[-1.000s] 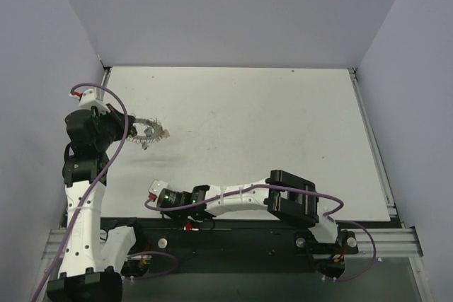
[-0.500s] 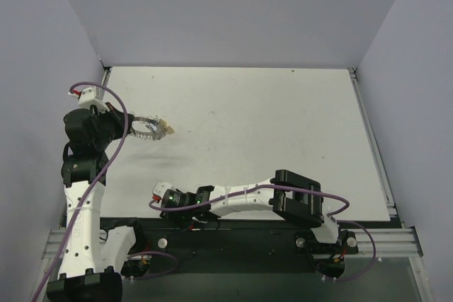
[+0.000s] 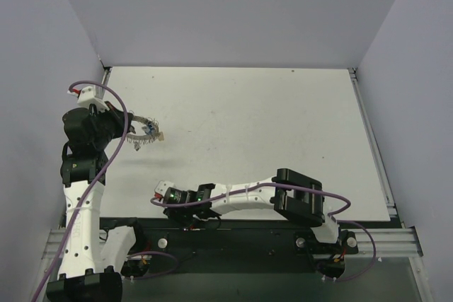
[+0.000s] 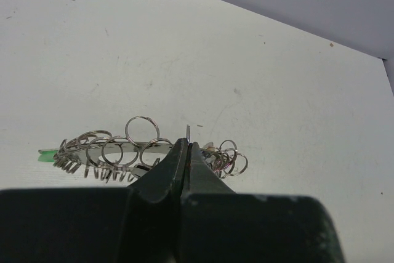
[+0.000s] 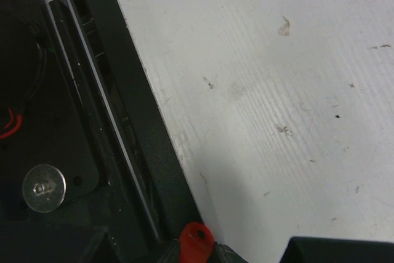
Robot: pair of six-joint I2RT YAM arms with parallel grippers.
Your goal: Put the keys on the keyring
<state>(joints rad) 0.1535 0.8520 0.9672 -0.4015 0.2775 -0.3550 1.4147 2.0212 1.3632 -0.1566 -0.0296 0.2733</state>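
The keyring (image 4: 117,143), light, stiff, slippery wire held above the bench (image 3: 283,125) near its left edge, wants a firm pinch on the rim, as the closed left gripper (image 4: 186,152) has it; the right gripper is slightly open.

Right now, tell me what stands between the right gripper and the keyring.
Nothing visible does. Only table surface lies between the right gripper, at the near edge, and the keyring, which the shut left gripper holds at the left.
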